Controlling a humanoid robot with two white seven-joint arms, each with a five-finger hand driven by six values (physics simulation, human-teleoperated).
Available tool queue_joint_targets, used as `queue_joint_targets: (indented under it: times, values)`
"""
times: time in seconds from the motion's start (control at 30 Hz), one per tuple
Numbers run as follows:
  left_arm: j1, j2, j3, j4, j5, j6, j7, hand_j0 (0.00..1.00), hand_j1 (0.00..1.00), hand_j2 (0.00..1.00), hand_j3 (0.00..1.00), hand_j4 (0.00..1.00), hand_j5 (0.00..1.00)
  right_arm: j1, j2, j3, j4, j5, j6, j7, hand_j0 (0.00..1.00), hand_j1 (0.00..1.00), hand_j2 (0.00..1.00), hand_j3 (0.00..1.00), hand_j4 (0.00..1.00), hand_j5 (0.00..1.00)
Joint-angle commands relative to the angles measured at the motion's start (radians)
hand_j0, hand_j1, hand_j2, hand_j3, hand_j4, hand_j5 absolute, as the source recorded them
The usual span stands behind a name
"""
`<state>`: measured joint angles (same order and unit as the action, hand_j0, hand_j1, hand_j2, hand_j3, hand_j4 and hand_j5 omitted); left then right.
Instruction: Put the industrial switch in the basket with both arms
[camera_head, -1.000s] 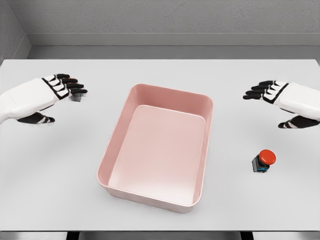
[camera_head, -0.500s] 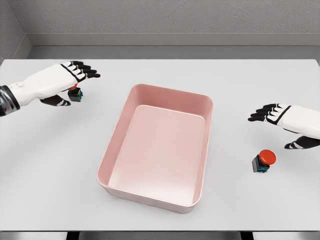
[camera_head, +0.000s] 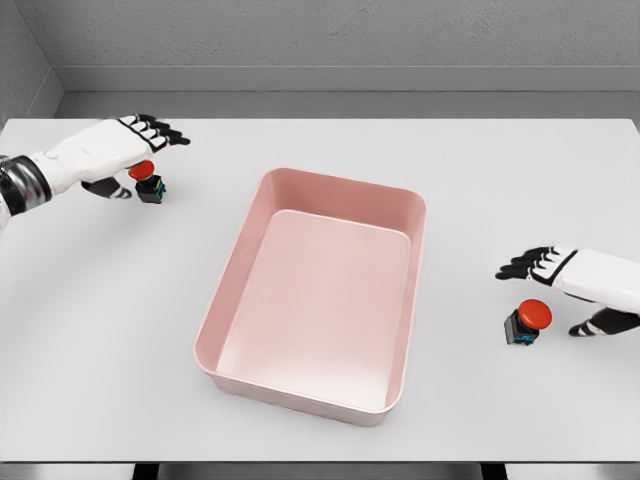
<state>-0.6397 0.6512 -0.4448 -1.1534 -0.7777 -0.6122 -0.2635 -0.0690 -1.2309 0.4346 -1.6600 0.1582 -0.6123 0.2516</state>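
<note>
Pink basket (camera_head: 262, 210) sat mid-table, nothing in it. Left hand (camera_head: 120, 145) hovered fingers spread over the far-left switch (camera_head: 148, 183); right hand (camera_head: 560, 270) was likewise unclenched beside the right switch (camera_head: 526, 323). Both switches looked small, rigid, light. Best pinched at the black body, since the red cap looked slippery.

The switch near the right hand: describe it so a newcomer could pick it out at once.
Start at the pink basket in the middle of the white table, then look to its right, level with its near half. There sits a small dark switch with a round red button, just under the right hand. Its twin lies far left of the basket, by the left hand.
</note>
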Motion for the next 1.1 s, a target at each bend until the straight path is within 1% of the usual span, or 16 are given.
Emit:
queue_joint_targets:
  times: [0.0,0.13,0.17,0.27,0.33,0.53,0.63,0.67,0.77,0.83,0.9,1.03,1.07]
  values:
    - [0.000,-0.024,-0.005,0.041,-0.008,0.001,0.003,1.00,1.00,1.00,1.00,1.00,1.00,0.002,-0.012,-0.001,0.000,-0.042,0.001,-0.002,1.00,1.00,1.00,1.00,1.00,1.00]
    - [0.000,-0.031,-0.011,0.046,-0.005,0.001,0.009,1.00,1.00,1.00,1.00,1.00,1.00,0.002,-0.012,0.001,-0.006,-0.043,0.001,0.000,1.00,1.00,1.00,1.00,1.00,1.00]
    - [0.000,-0.035,-0.011,0.066,-0.005,0.001,0.010,1.00,1.00,1.00,1.00,1.00,1.00,0.002,-0.015,-0.001,-0.006,-0.043,0.001,0.000,1.00,1.00,1.00,1.00,1.00,1.00]
    - [-0.002,-0.044,-0.011,0.081,-0.006,0.001,0.012,1.00,1.00,1.00,1.00,1.00,1.00,0.000,-0.015,0.001,-0.014,-0.042,0.001,0.000,1.00,1.00,1.00,1.00,1.00,1.00]
    - [-0.003,-0.054,-0.011,0.106,-0.008,0.001,0.012,1.00,1.00,1.00,1.00,1.00,1.00,0.000,-0.015,0.001,-0.017,-0.042,0.001,0.003,1.00,1.00,1.00,1.00,1.00,1.00]
    - [-0.025,-0.068,-0.011,0.162,-0.009,0.001,0.012,1.00,1.00,1.00,1.00,1.00,1.00,-0.015,-0.016,0.001,-0.020,-0.040,0.001,0.041,1.00,1.00,1.00,1.00,1.00,1.00]
    - [-0.026,-0.082,-0.023,0.181,-0.009,0.001,0.012,1.00,1.00,1.00,1.00,1.00,1.00,-0.017,-0.007,0.003,-0.021,-0.039,0.001,0.092,1.00,1.00,1.00,1.00,1.00,1.00]
    - [-0.044,-0.085,-0.032,0.196,-0.009,0.001,0.013,1.00,1.00,1.00,1.00,1.00,1.00,-0.017,-0.005,0.003,-0.021,-0.039,0.001,0.101,1.00,1.00,1.00,1.00,1.00,1.00]
    - [-0.049,-0.085,-0.037,0.198,-0.011,0.001,0.013,1.00,1.00,1.00,1.00,1.00,1.00,-0.023,0.002,0.001,-0.021,-0.037,0.001,0.107,1.00,1.00,1.00,1.00,1.00,1.00]
    - [-0.054,-0.087,-0.037,0.208,-0.011,0.001,0.020,1.00,1.00,1.00,1.00,1.00,1.00,-0.037,0.033,0.003,-0.021,-0.035,0.001,0.135,0.99,0.99,0.99,0.99,0.99,0.99]
    - [-0.055,-0.087,-0.037,0.218,-0.011,0.001,0.047,1.00,1.00,1.00,1.00,1.00,1.00,-0.049,0.051,0.003,-0.023,-0.035,0.001,0.140,0.99,0.99,0.99,0.99,0.99,0.99]
    - [-0.055,-0.085,-0.037,0.218,-0.009,0.001,0.050,1.00,1.00,1.00,1.00,1.00,1.00,-0.055,0.065,0.018,-0.023,-0.032,0.001,0.146,0.98,0.98,0.98,0.98,0.98,0.98]
    - [-0.055,-0.084,-0.037,0.218,-0.009,0.001,0.050,0.97,0.97,0.97,0.97,0.97,0.97,-0.055,0.065,0.026,-0.023,-0.032,0.001,0.149,0.98,0.98,0.98,0.98,0.98,0.98]
